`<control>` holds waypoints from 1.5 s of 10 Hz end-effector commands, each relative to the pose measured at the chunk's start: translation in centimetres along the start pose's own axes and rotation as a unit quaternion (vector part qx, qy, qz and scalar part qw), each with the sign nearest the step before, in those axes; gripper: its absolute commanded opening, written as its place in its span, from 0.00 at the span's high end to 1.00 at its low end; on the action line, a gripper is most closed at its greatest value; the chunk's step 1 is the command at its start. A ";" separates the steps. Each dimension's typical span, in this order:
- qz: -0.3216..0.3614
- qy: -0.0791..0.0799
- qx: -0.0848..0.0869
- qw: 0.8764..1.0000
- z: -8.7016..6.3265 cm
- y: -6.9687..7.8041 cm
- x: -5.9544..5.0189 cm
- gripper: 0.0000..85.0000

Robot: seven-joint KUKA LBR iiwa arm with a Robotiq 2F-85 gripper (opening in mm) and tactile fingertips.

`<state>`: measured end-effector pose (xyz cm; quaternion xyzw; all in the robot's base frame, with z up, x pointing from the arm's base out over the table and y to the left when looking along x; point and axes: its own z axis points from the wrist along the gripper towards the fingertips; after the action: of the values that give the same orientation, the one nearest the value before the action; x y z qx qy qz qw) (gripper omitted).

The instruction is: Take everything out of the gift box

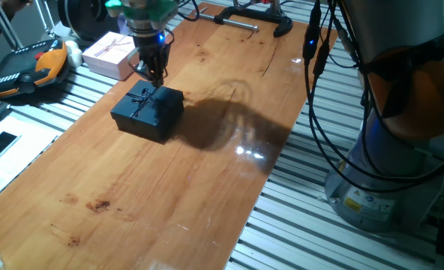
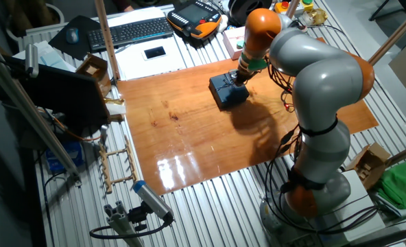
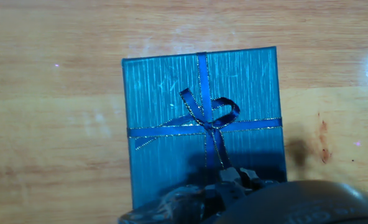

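The gift box [image 1: 148, 112] stands closed on the wooden table [image 1: 169, 195], its lid [image 3: 202, 118] with the ribbon bow [image 3: 207, 112] on top. The gripper [image 1: 155, 78] hangs just above the edge of the lid, at about 12 o'clock from the box centre in one fixed view. Its fingers are together. A pale pink box [image 1: 111, 54] lies at 11 o'clock, near.

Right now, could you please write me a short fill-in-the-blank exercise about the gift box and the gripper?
1. The lid of the gift box is ____ the box.
2. The gripper hangs directly ____ the gift box.
3. The gift box stands on a ____ table.
4. The pale ribboned box lies ____ the gift box.

Missing words: on; above; wooden; apart from
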<state>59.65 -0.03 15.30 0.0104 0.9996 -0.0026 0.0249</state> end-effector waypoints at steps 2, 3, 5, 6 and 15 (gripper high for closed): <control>-0.003 -0.006 -0.021 1.000 0.6 0.4 -1.0 0.99; -0.007 -0.005 -0.026 1.000 0.8 0.6 -1.3 0.93; -0.002 -0.015 -0.025 1.000 1.0 0.8 -1.8 0.66; 0.000 -0.017 -0.032 0.999 1.2 0.9 -2.0 0.53; 0.003 -0.029 -0.019 0.999 3.3 1.7 -2.9 0.43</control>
<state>62.75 1.69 12.09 0.0124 0.9984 0.0160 0.0534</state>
